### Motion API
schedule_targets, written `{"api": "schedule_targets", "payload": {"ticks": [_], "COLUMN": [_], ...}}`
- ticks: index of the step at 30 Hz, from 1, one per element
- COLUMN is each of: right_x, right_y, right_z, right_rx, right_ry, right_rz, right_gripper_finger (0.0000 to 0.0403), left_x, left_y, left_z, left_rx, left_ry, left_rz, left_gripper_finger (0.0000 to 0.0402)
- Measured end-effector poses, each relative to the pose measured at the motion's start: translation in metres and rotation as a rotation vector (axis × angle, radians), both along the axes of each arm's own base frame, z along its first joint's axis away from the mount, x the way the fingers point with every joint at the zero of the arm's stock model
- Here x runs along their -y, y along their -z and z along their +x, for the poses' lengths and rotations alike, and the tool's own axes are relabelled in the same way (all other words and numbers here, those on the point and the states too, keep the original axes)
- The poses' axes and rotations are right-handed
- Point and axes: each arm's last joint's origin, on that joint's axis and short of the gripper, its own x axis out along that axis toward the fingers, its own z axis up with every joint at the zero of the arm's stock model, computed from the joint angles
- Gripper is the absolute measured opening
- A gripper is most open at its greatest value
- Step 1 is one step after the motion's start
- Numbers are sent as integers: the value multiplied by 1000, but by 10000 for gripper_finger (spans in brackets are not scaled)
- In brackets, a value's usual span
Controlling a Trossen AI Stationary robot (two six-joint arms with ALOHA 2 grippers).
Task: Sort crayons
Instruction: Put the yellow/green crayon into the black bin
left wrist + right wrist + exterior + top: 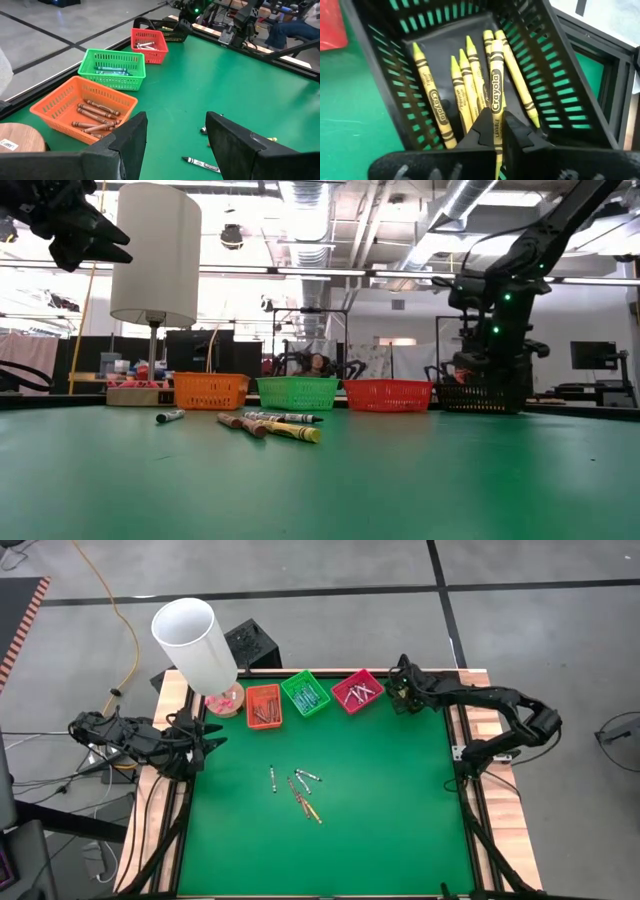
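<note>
Over the far right corner of the green table mat [380, 810], the right gripper [496, 136] hangs above a black slatted plastic tray [560, 75]. It pinches one yellow wax crayon [495, 85] between narrow fingers, tip pointing down into the tray. About six more yellow crayons lie on that tray's floor, so yellow looks nearly finished once this one is dropped.

Three other square plastic trays stand in a row along the far edge, to the left of the black one. The orange tray [50, 107] holds roughly six brown crayons. The green tray [112, 80] has several blue-green ones, and the red tray [150, 54] a few greyish ones; neither can be counted exactly.

Left to sort are the loose crayons [300, 790] scattered near the middle of the mat. There seem to be five or six of them, greyish, brownish and at least one yellow, some crossing each other. By my judgement the sorting is well past halfway.

At the left edge of the table, the left gripper [175, 130] waits with its fingers wide apart, holding nothing.
</note>
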Motion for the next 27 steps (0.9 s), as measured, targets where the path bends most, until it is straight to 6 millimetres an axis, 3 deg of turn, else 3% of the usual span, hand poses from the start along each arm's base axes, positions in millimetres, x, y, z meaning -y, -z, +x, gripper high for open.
{"api": "schedule_targets", "payload": {"ticks": [22,27], "right_x": [2,6], "right_y": [-1,-14], "right_z": [3,7], "right_rx": [33,102], "right_ry": [-14,-18], "right_rz": [-16,-90], "right_gripper_finger": [73,75], "left_x": [0,0], "left_y": [0,0], "left_z": [0,0], "left_rx": [0,0], "left_ry": [0,0], "left_rz": [0,0], "left_gripper_finger": [192,192]}}
